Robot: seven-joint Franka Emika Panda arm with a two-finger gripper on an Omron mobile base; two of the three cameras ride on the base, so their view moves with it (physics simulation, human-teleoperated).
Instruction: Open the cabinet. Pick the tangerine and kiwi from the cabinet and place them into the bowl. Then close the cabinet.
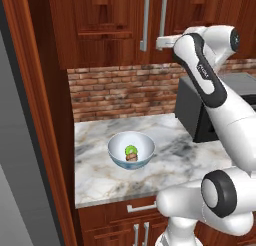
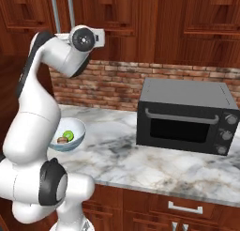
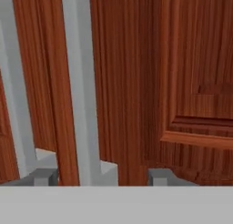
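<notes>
Cabinet (image 3: 132, 82) handle (image 3: 82, 91) stands between the spread fingers (image 3: 44, 176).

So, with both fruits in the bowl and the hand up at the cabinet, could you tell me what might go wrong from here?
1. In the hand view the gripper straddles one handle near its lower end; closing there may slip off it.
2. The second handle runs close beside, so a finger could catch it.
3. The arm is beside the bowl holding kiwi and tangerine; a low retreat could knock it.
</notes>
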